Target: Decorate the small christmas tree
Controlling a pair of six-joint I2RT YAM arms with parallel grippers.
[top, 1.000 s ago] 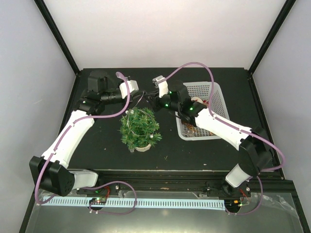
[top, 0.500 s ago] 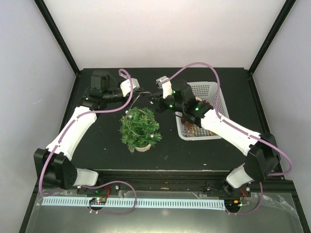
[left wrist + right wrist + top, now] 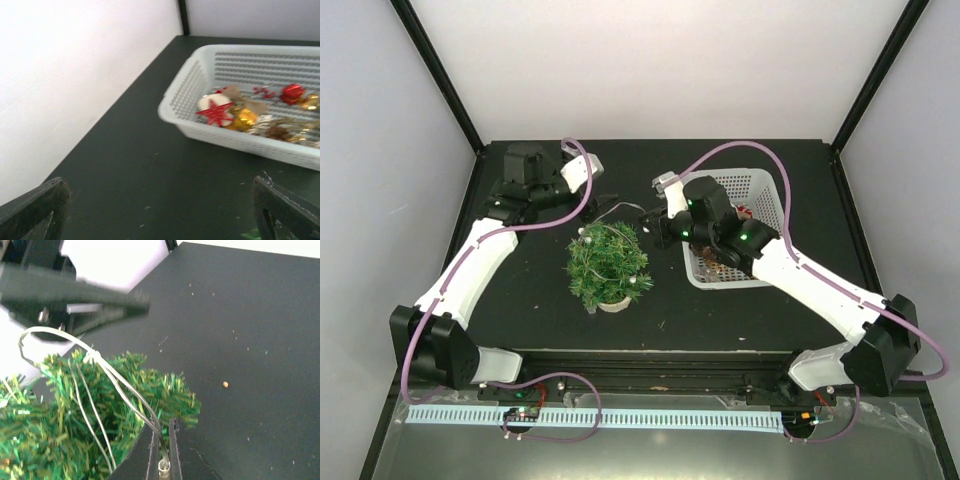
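Mid-table stands the small christmas tree (image 3: 608, 265), just left of the white basket (image 3: 185, 95). We note the right gripper (image 3: 161, 455) pinched narrow on a thin wire strand (image 3: 94, 357) lying over the crown. The left gripper (image 3: 160, 210) gapes wide and empty behind the tree. Our judgement: lay the strand among the branches with a gentle pull, lest the tree tip

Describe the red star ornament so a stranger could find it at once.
Find the white mesh basket on the black table, beside the small christmas tree. In the left wrist view, look at the basket's left end: the red star lies on a white round ornament, next to a gold ball. It alone is red and star-pointed.
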